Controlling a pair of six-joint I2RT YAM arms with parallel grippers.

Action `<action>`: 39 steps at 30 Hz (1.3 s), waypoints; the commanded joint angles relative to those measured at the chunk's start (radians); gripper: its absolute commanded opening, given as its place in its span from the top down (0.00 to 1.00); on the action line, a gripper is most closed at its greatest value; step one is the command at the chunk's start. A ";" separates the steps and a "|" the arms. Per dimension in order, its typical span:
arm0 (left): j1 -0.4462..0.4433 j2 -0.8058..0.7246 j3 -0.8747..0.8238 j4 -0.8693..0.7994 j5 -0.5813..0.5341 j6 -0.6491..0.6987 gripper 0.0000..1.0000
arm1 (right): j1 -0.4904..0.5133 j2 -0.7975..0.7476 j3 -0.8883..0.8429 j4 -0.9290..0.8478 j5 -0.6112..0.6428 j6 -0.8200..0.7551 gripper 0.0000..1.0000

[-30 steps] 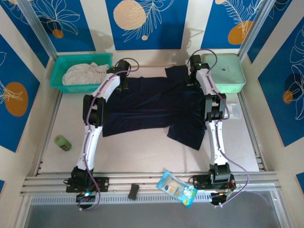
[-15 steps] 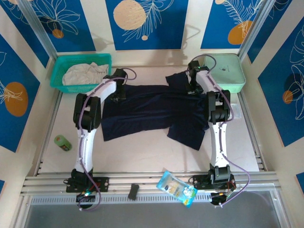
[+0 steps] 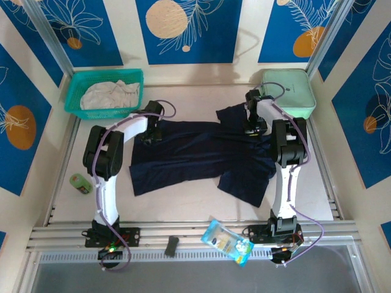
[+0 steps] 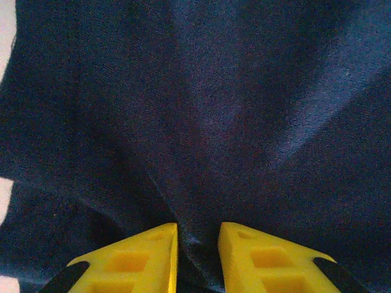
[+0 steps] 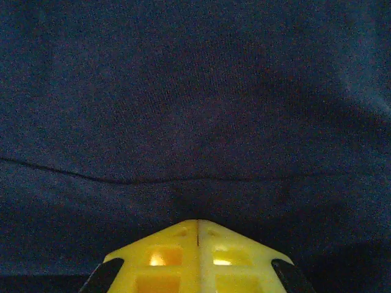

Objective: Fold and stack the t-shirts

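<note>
1. Pale tabletop (image 3: 183,204) sits between cream walls (image 3: 24,73) with blue panels, white leaf outlines and orange discs. Both arms reach from the near edge toward the far half.
2. In the left wrist view the left gripper (image 4: 197,229) has its yellow fingers (image 4: 140,259) drawn to a narrow gap. A crease in the dark cloth runs through that gap, and creases fan out from it. From above, this gripper (image 3: 151,130) is down on the shirt's far left corner.
3. The right gripper (image 5: 197,223) has its jaws pressed flat together, with only a thin seam between them. Dark fabric with one shallow fold line lies just ahead. Whether any cloth is caught between the jaws cannot be told. From above, it (image 3: 254,125) is at the shirt's far right part, near the sleeve.
4. The navy t-shirt (image 3: 195,152) is spread across the middle of the table between the two arms. One sleeve points toward the far right and the other hangs toward the near right.
5. The off-white t-shirt (image 3: 110,94) lies crumpled inside the teal basket (image 3: 72,104) at the far left corner, well apart from the navy one.
6. A mint-green case (image 3: 292,91) stands at the far right corner, just beyond the right gripper.
7. A small green can (image 3: 80,183) lies by the left edge. A blue-and-white packet (image 3: 227,242) and a small black object (image 3: 171,246) rest on the near rail.
</note>
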 commanded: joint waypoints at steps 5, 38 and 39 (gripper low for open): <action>-0.018 -0.036 -0.099 -0.090 0.013 -0.026 0.74 | -0.010 -0.023 -0.088 -0.058 -0.030 0.045 1.00; 0.138 0.068 0.367 -0.152 0.113 0.330 0.65 | 0.043 -0.542 -0.311 -0.019 -0.257 0.109 0.82; 0.139 0.073 0.376 -0.155 0.113 0.347 0.65 | 0.047 -0.547 -0.319 -0.017 -0.256 0.109 0.82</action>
